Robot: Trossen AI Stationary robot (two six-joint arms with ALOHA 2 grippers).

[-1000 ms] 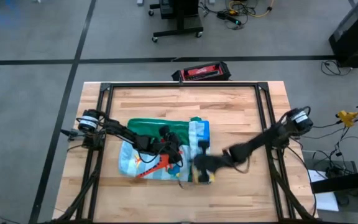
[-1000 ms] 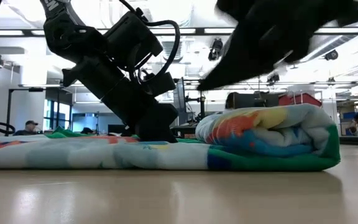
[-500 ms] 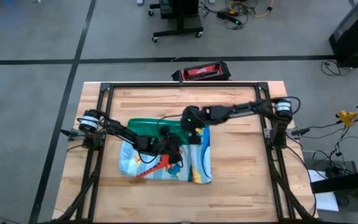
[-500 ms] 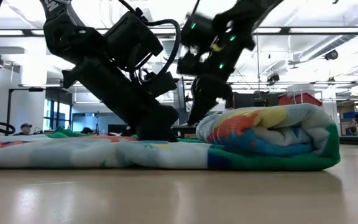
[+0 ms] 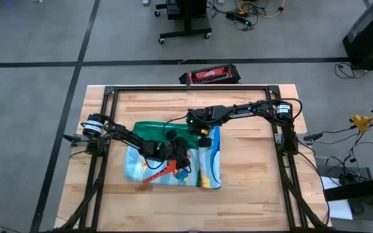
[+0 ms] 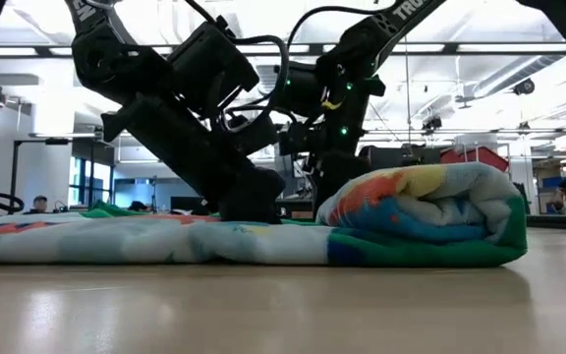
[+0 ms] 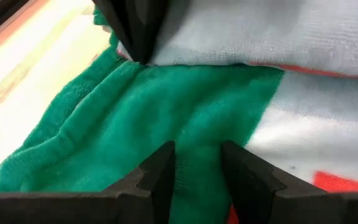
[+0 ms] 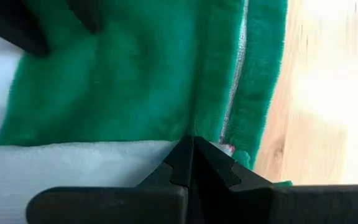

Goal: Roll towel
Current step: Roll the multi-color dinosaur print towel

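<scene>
Green-bordered towel (image 5: 173, 162) lies mid-worktop (image 5: 251, 194), partly rolled: one end is wound into a fat roll (image 6: 425, 216), and the rest lies flat toward the left arm's side, so I judge well over half of the rolling is left. Left tool (image 7: 197, 171) presses down on the flat green part, fingers slightly spread with towel cloth between them. Right tool (image 8: 194, 163), pressed together, rests against the roll's far end at the green hem.

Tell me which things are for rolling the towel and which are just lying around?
For the job: towel, left gripper, right gripper.

Just lying about: red case on the floor past the table, yellow tool off to one side.
</scene>
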